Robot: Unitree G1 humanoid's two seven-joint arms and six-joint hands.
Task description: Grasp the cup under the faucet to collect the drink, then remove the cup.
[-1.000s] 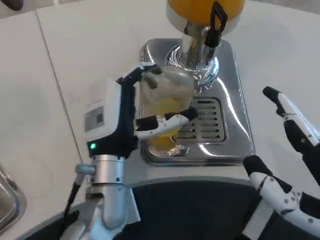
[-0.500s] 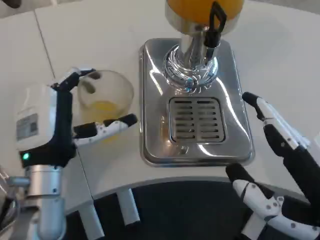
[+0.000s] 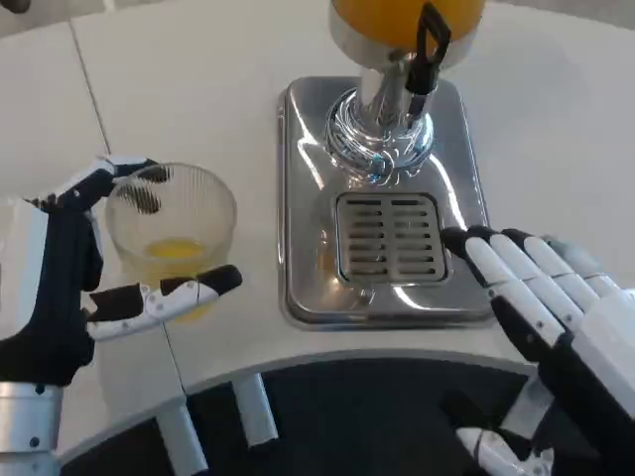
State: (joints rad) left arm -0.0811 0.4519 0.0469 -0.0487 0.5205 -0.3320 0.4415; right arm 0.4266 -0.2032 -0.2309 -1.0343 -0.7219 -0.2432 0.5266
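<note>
White and black fingers of the left hand are wrapped around the cup at the left side of the white table. One finger is curled around the outside of the far wall at the upper left, and another is stretched along the near side of the cup, its black tip pointing right. The white back of this hand is seen at the picture's left edge, above the silver forearm, which is raised from the bottom left corner.

The right hand is held palm down at the lower right, its fingers straightened, close together and pointed up and to the left. Their black tips are placed over the right edge of the drip tray, just beside the slotted grille. Nothing is held in this hand.

The cup is made of clear, ribbed plastic, and a shallow layer of orange drink is seen at its bottom. It is kept upright, its long axis vertical and its open mouth turned up toward the camera. It is located to the left of the shiny steel tray, apart from it, and well away from the faucet with its black handle, below the orange-filled dispenser.
</note>
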